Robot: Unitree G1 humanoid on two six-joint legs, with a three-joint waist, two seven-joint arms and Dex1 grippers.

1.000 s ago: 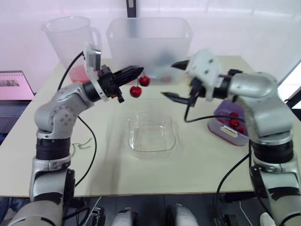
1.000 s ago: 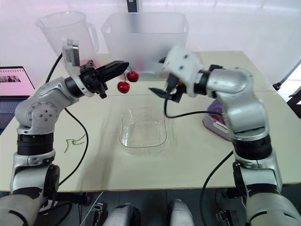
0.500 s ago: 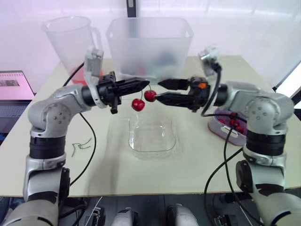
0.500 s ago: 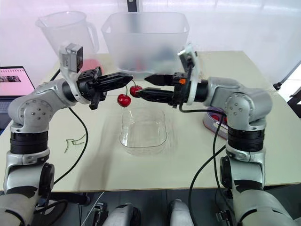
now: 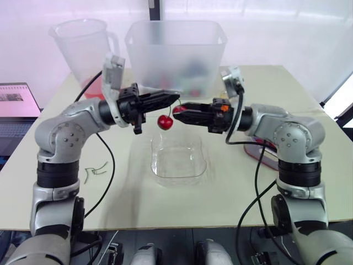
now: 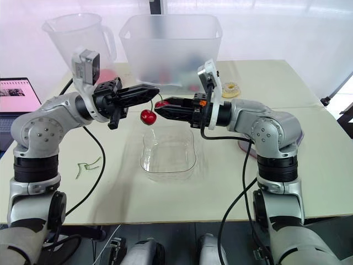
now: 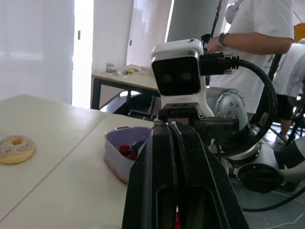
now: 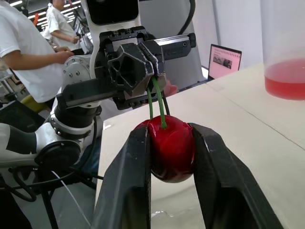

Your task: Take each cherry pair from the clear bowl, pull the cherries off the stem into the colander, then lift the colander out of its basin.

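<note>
Since half a second ago the right gripper (image 5: 177, 109) has closed in and now clamps one cherry (image 5: 180, 110) of the pair. From the head, the left gripper (image 5: 174, 98) pinches the stem, and the second cherry (image 5: 164, 122) dangles above the one clear bowl (image 5: 178, 165). The left wrist view shows its fingers (image 7: 159, 181) pressed together, one purple colander (image 7: 114, 155) holding cherries, and one doughnut (image 7: 15, 148). The right wrist view shows two fingers squeezing that cherry and two green stems (image 8: 157, 102) rising to the left gripper.
</note>
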